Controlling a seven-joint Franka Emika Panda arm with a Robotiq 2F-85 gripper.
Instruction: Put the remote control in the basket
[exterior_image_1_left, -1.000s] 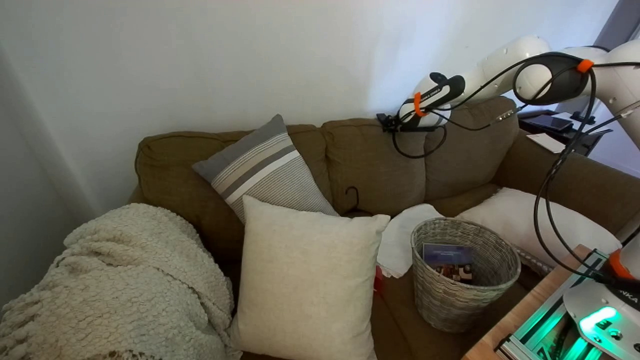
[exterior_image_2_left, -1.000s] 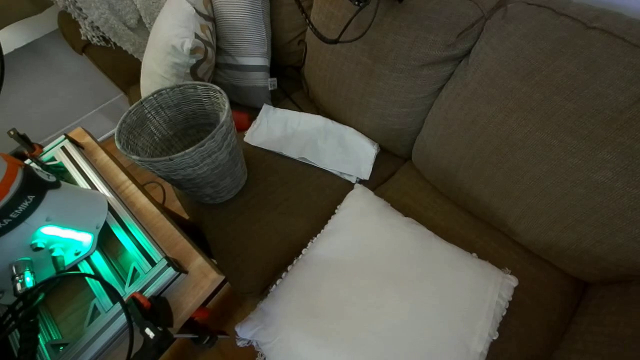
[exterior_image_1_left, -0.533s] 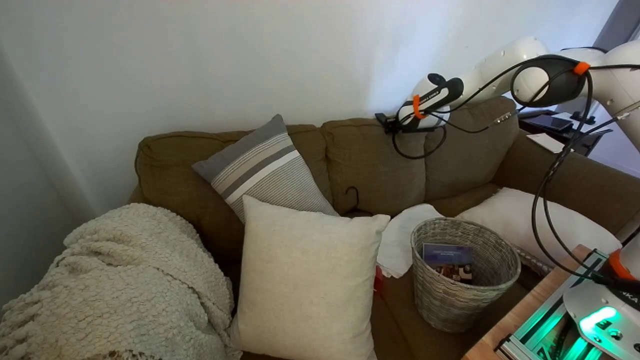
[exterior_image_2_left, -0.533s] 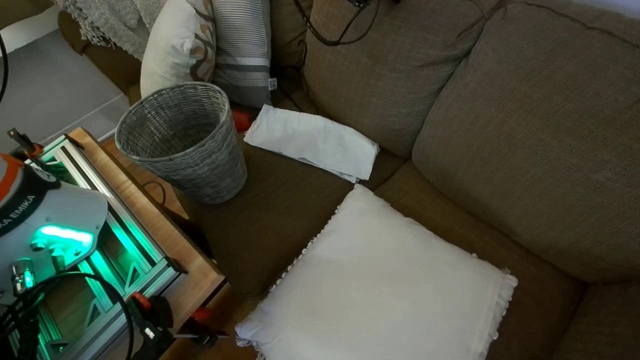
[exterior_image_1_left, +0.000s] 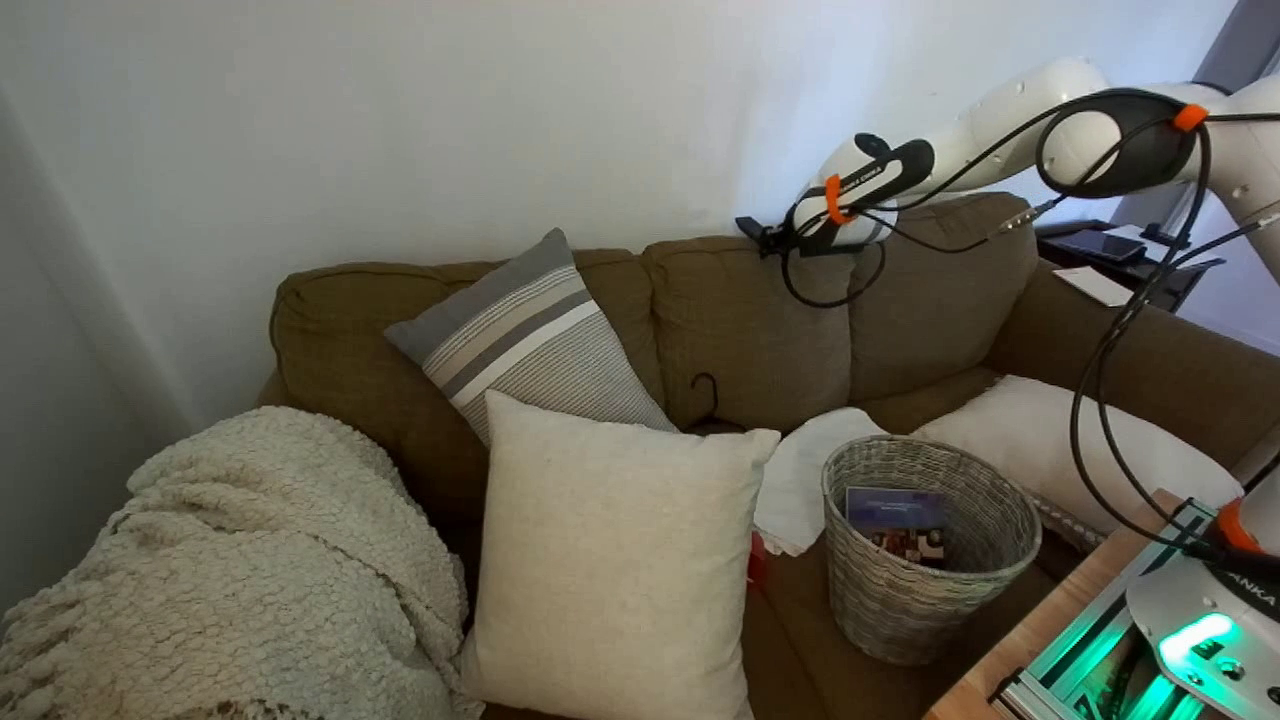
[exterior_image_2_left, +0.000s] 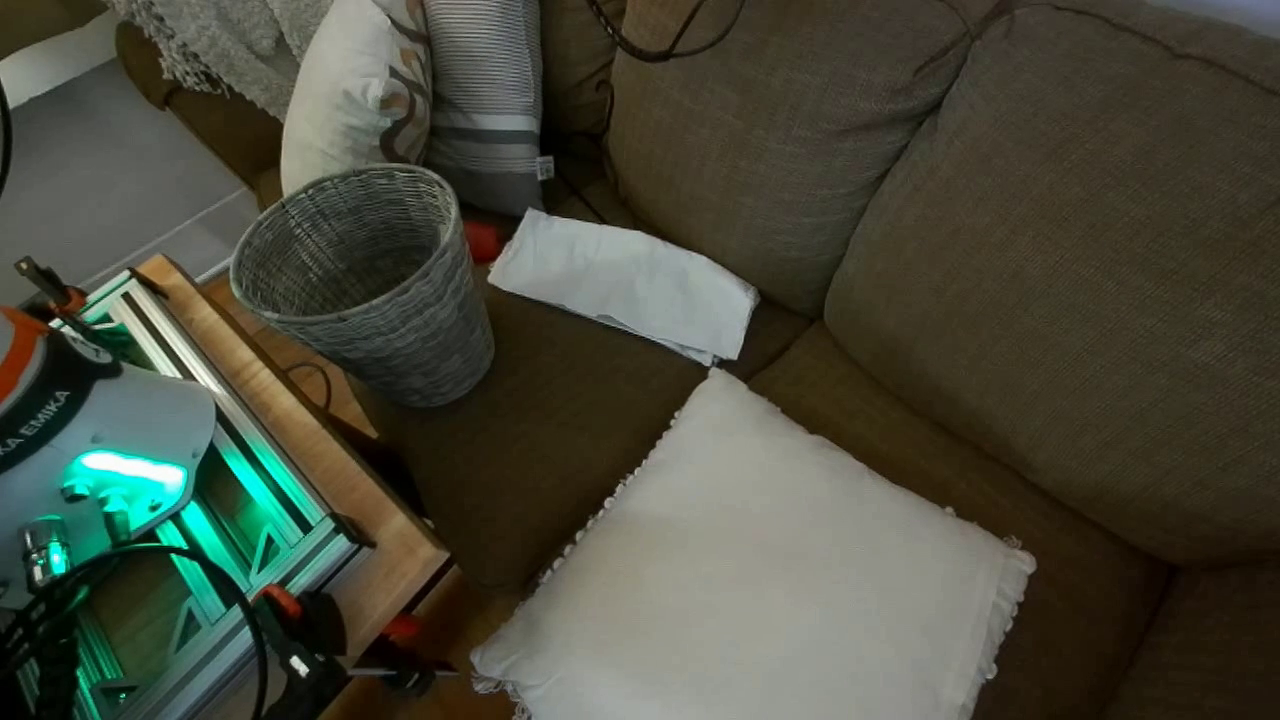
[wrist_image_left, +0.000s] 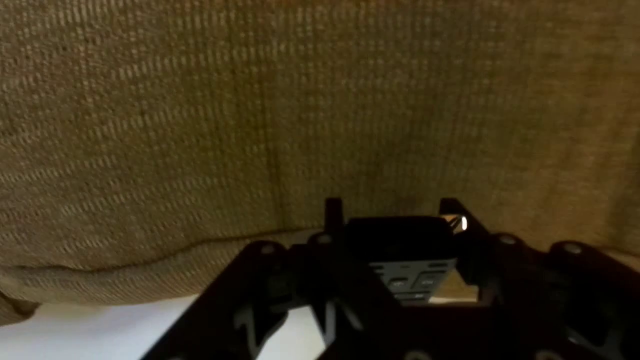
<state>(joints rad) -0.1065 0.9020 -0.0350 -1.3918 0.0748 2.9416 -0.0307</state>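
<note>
In the wrist view the remote control (wrist_image_left: 415, 275), dark at its far end with a grey button face, sits between the fingers of my gripper (wrist_image_left: 392, 207), which is shut on it. The brown sofa fabric lies beyond the fingertips. Both exterior views leave the remote control and the fingers hidden; the arm's wrist (exterior_image_1_left: 845, 205) hangs by the top of the sofa back. The round woven basket (exterior_image_1_left: 890, 610) stands on the sofa seat, lower and nearer the robot base, also seen as a grey basket (exterior_image_2_left: 425, 345). A purple-blue booklet (exterior_image_1_left: 893, 508) shows inside it.
A cream cushion (exterior_image_1_left: 620, 560) and a striped cushion (exterior_image_1_left: 550, 340) stand left of the basket. A folded white cloth (exterior_image_2_left: 630, 285) and a white fringed pillow (exterior_image_2_left: 760, 570) lie on the seat. The wooden table (exterior_image_2_left: 400, 540) with the robot base is close beside the basket.
The arm's wrist has risen slightly and shifted a little left in an exterior view, after dipping slightly. Its cable loop has moved up too. Basket and cushions have stayed put.
</note>
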